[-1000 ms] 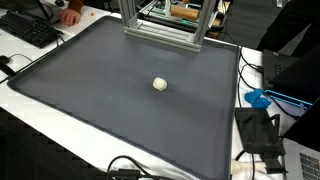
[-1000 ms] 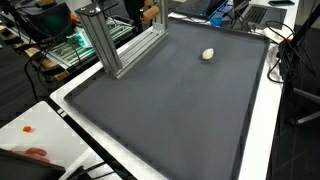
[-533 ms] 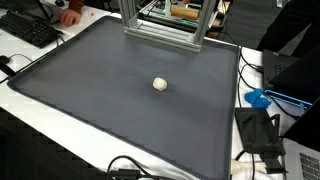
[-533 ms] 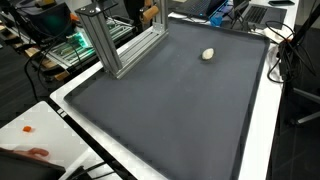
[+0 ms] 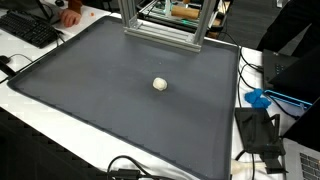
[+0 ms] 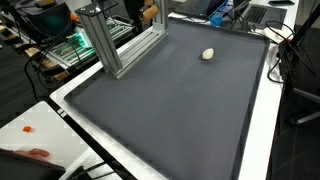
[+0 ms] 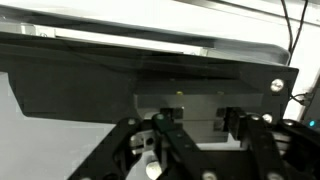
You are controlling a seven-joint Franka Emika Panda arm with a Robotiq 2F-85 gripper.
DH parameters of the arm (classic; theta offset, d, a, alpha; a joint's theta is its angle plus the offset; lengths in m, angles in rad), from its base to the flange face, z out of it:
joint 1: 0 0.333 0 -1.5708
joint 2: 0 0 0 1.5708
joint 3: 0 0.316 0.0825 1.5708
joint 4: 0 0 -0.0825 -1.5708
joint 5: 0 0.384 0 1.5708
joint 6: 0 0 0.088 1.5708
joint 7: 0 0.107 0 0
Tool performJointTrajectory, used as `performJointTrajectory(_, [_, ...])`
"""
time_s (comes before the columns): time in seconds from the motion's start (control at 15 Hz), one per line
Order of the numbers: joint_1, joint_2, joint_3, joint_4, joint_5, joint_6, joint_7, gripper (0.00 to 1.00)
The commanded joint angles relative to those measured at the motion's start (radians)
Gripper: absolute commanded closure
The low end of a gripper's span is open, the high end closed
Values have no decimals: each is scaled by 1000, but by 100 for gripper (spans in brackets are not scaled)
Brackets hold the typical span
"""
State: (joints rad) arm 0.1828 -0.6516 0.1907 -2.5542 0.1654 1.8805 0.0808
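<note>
Exterior views high over different edges of the dark mat [image 5: 100,110], sharing most of it, wrist view close behind the gripper [image 7: 200,125].

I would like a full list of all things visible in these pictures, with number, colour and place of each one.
ball: one, cream-white, near the middle of the mat
mat: one, dark grey, covering most of the table
table: one, white, under the mat
metal frame: one, silver, on the mat's far edge
keyboard: one, black, at a corner beyond the mat
person's hand: one, beside the keyboard
blue object: one, off the mat's side; too small to identify
cables: several, black, at the near edge
gripper: one, black, at the bottom of the wrist view; nothing seen between its fingers
</note>
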Motion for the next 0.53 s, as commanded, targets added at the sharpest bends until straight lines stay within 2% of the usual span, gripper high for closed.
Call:
performJointTrajectory(0.0, [14,-11,8,-41,6,20,7,27])
performJointTrajectory(0.07, [17,-10,9,-45,8,24,6,29])
performJointTrajectory(0.13, [20,-9,11,-46,11,27,6,50])
performJointTrajectory(0.27, [21,-10,12,-47,6,30,6,55])
performJointTrajectory(0.47, [17,-16,11,-49,-12,28,7,73])
